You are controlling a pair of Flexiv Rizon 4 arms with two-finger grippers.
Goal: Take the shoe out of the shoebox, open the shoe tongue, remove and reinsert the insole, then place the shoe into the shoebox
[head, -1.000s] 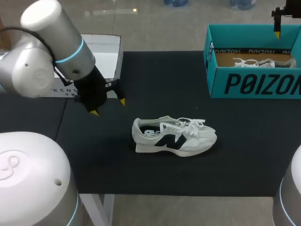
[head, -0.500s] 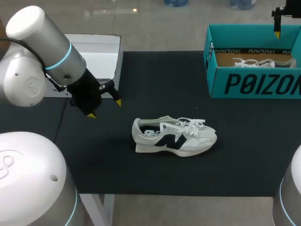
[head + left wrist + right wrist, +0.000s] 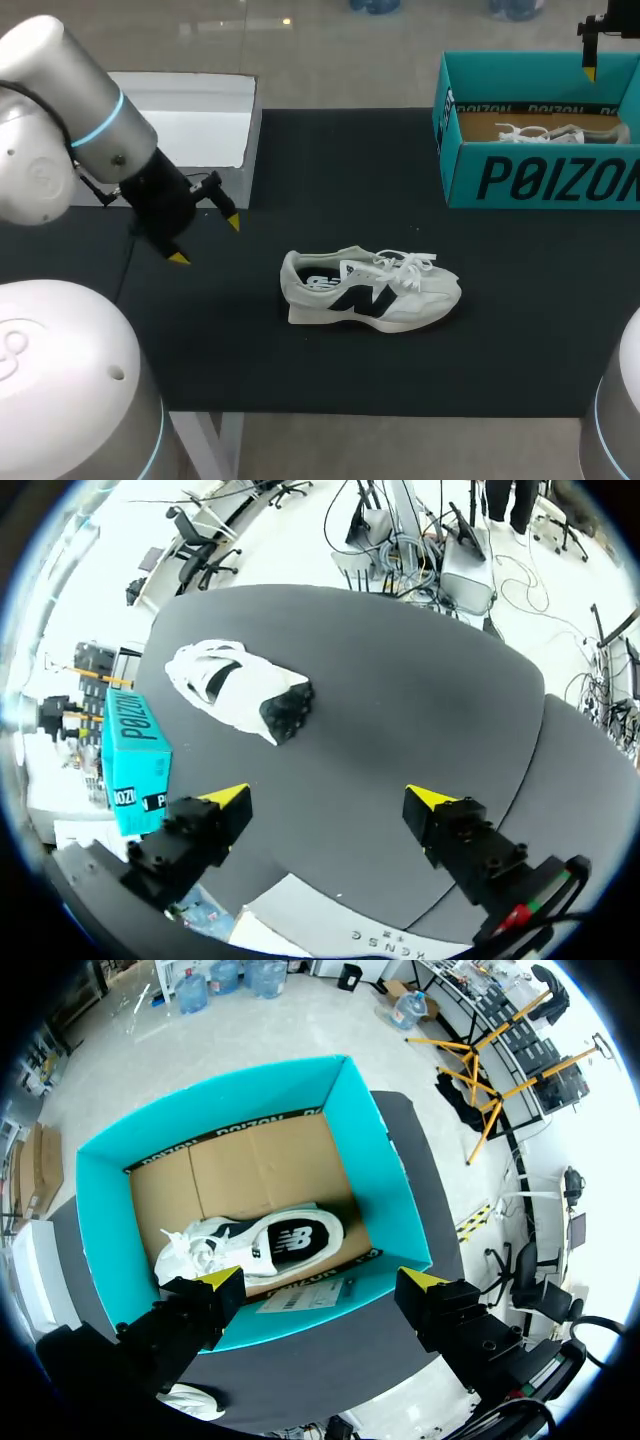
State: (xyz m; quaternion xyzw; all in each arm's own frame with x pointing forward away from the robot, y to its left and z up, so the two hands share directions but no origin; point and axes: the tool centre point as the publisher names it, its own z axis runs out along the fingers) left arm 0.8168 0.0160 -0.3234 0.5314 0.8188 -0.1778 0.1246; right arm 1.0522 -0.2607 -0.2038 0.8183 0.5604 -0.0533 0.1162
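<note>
A white and grey shoe point(image 3: 370, 288) with a dark logo stands on its sole in the middle of the black mat, laces loose. A second shoe point(image 3: 545, 132) lies inside the teal shoebox point(image 3: 540, 180) at the back right. My left gripper point(image 3: 205, 240) hovers open and empty to the left of the loose shoe; in the left wrist view that shoe point(image 3: 235, 685) lies well ahead of the gripper point(image 3: 325, 800). My right gripper point(image 3: 320, 1295) hangs open above the shoebox point(image 3: 230, 1110), over the boxed shoe point(image 3: 255, 1245); in the head view only one yellow tip point(image 3: 589, 72) shows.
A white open box point(image 3: 190, 120) sits at the back left, just behind my left arm. The black mat point(image 3: 300, 160) covers the table between the two boxes. The table's front edge runs close below the loose shoe.
My left arm has drawn back to the left and slightly nearer the front, away from the loose shoe. The shoe, shoebox and right gripper have stayed put.
</note>
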